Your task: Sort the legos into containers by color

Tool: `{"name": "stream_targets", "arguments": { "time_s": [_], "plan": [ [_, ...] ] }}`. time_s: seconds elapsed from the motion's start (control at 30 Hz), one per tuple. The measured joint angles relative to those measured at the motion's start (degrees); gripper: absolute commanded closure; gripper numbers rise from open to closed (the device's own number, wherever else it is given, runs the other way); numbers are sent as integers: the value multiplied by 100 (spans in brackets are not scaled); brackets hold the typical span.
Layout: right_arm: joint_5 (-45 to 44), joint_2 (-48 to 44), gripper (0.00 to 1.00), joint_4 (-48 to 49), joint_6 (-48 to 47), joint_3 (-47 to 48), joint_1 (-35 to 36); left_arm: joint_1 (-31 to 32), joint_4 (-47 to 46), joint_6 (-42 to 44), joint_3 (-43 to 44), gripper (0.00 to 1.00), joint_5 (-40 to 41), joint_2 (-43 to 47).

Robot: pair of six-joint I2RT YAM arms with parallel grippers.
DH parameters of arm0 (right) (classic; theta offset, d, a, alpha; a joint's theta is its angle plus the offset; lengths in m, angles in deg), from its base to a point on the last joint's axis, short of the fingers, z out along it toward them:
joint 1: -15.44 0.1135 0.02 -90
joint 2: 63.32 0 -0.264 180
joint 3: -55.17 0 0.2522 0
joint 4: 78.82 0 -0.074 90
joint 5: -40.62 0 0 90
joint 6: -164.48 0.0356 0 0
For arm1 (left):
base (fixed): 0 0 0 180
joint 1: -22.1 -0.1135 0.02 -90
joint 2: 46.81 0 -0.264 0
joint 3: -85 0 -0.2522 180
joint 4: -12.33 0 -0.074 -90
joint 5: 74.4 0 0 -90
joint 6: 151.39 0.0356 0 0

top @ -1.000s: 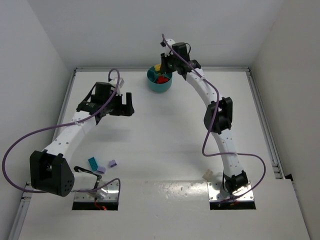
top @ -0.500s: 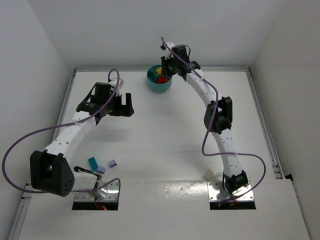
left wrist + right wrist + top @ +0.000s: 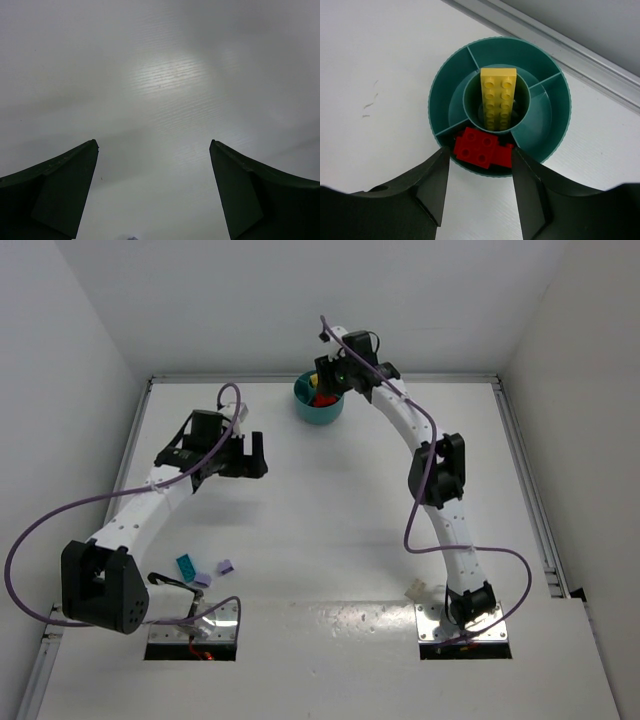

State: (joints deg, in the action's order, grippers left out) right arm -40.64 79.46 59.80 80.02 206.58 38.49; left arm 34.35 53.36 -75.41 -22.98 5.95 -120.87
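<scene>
The round teal bowl [image 3: 306, 410] [image 3: 436, 101] stands at the table's far edge, split into containers. A long yellow lego [image 3: 498, 98] leans in its central ring. Two red legos [image 3: 479, 147] lie in the near compartment. My right gripper [image 3: 326, 381] [image 3: 480, 153] hovers just above that compartment, open, nothing between its fingers. My left gripper [image 3: 251, 454] [image 3: 153, 145] hangs open over bare table at centre left. A teal lego [image 3: 186, 565] and two pale purple legos [image 3: 224, 566] lie near the left arm's base.
A metal rail [image 3: 580, 47] runs along the table's back edge just behind the bowl. White walls close in the table on three sides. Purple cables loop beside both arms.
My right gripper went from shut to open above the bowl, and the yellow lego now stands free in the central ring. The left gripper shifted slightly nearer.
</scene>
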Motion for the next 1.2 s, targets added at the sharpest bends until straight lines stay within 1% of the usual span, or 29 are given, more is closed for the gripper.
{"name": "stream_targets", "arguments": {
  "time_s": [0.2,0.43,0.63,0.73,0.93,1.1,1.13,1.2],
  "plan": [
    [81,-435,47,-37,7,-192,2,-2,-31,0,-125,0,-2,85],
    [437,-1016,58,-35,-153,-372,2,-2,-83,0,-127,0,-2,184],
    [846,-1038,67,-87,-356,-496,20,-2,-83,0,-157,0,-2,284],
    [957,-992,68,-90,-426,-509,83,-2,-122,17,-195,0,-2,323],
    [927,-667,68,162,-590,-509,400,-9,-120,52,-278,0,-4,348],
    [774,-306,68,179,-719,-507,638,-52,-127,136,-302,0,-31,382],
    [754,-271,64,164,-734,-509,667,-61,-125,179,-308,0,-68,385],
    [723,-256,61,131,-772,-560,706,-66,-114,321,-321,0,-155,387]
  ]
}}
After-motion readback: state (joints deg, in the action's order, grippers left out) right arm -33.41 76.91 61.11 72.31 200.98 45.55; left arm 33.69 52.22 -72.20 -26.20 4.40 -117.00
